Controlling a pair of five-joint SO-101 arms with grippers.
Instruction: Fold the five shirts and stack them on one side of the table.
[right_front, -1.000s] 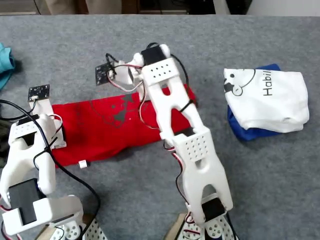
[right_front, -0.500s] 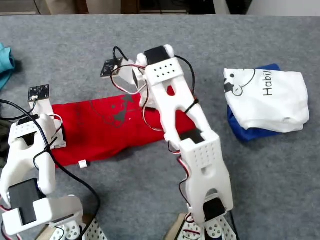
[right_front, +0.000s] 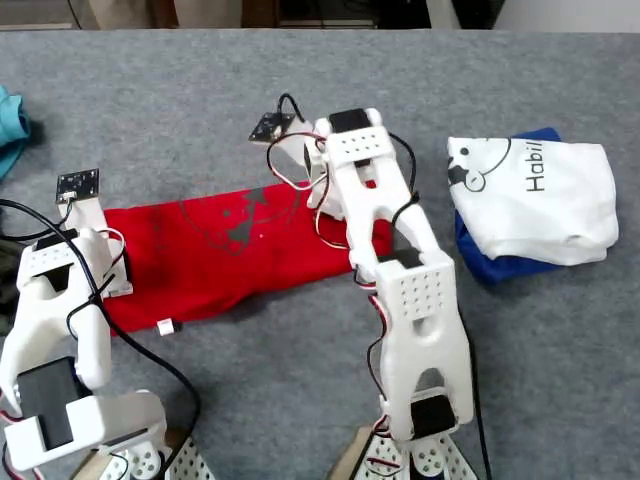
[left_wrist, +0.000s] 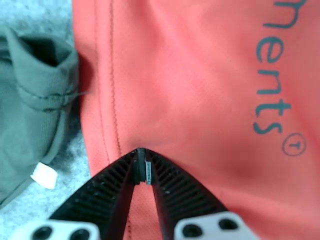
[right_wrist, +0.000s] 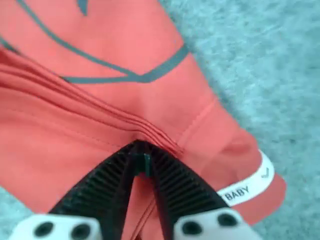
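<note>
A red shirt (right_front: 215, 250) lies folded lengthwise across the grey table. My left gripper (right_front: 100, 235) is at the shirt's left end and, in the left wrist view, my left gripper (left_wrist: 141, 167) is shut on the red shirt (left_wrist: 200, 85) near a stitched hem. My right gripper (right_front: 335, 200) is at the shirt's right end. In the right wrist view, my right gripper (right_wrist: 141, 160) is shut on a bunched fold of the red shirt (right_wrist: 115, 55), close to a white neck label (right_wrist: 247, 187).
A folded white shirt (right_front: 535, 200) lies on top of a blue shirt (right_front: 500, 268) at the right side of the table. A teal garment (right_front: 10, 125) pokes in at the left edge. A dark grey-green garment (left_wrist: 35, 100) lies beside the red shirt's left end.
My right arm has swung to the right along the red shirt's far edge, towards its right end. The left arm has stayed where it was.
</note>
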